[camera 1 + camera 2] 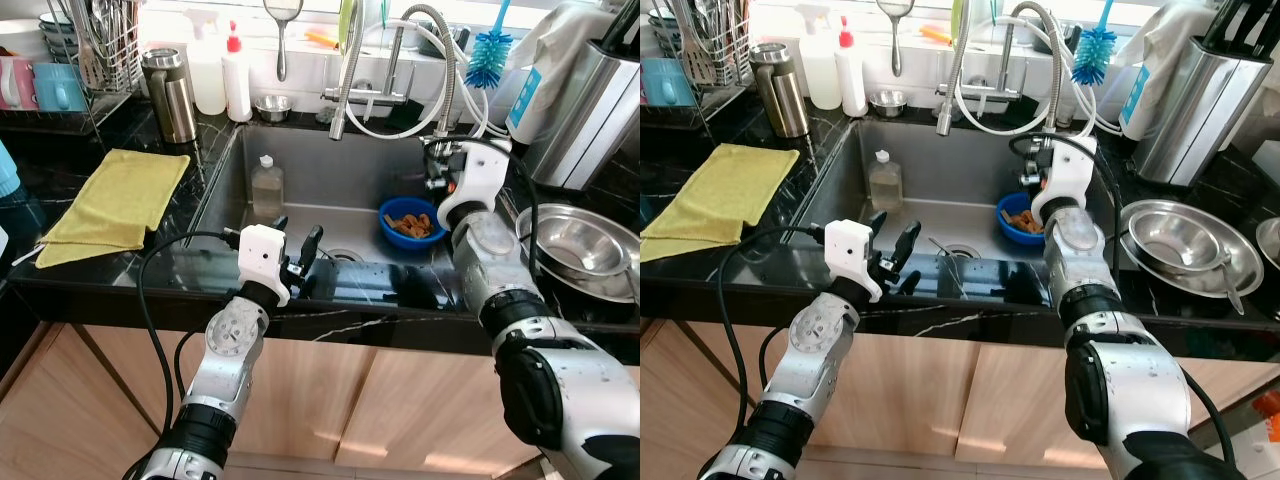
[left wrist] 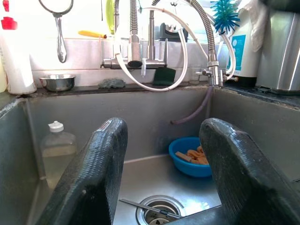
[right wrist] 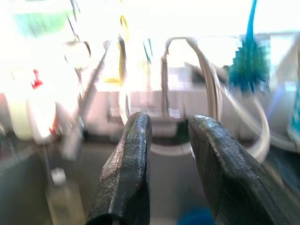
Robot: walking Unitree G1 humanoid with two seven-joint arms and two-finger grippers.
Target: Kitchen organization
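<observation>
We stand at a steel sink [image 1: 225,185] set in black marble counter, our left gripper [image 1: 297,252] hanging over its near rim at 7 o'clock of the basin, fingers spread wide with nothing between them. Through that gap the left wrist view shows the drain [image 2: 159,213] with a thin metal utensil [image 2: 143,206] lying across it, and open basin floor on either side. A blue bowl [image 1: 410,218] holding orange-brown pieces sits at 3 o'clock of the drain, close to the right wall; a clear soap bottle [image 1: 266,186] stands at 10 o'clock against the left wall. Between them the sink floor is free. Our right gripper [image 3: 168,136] is raised above the bowl near the right rim, fingers parted by a narrow gap and holding nothing; its wrist view is blurred, so what lies beyond is probably the faucet hoses and little more can be told. The faucet [image 1: 345,80] with its coiled hose hangs over the back edge at 12 o'clock. On the counter at 9 o'clock lies a yellow cloth [image 1: 115,195], near the sink edge; at 3 o'clock a steel mixing bowl [image 1: 580,245] sits just beside the right rim.
</observation>
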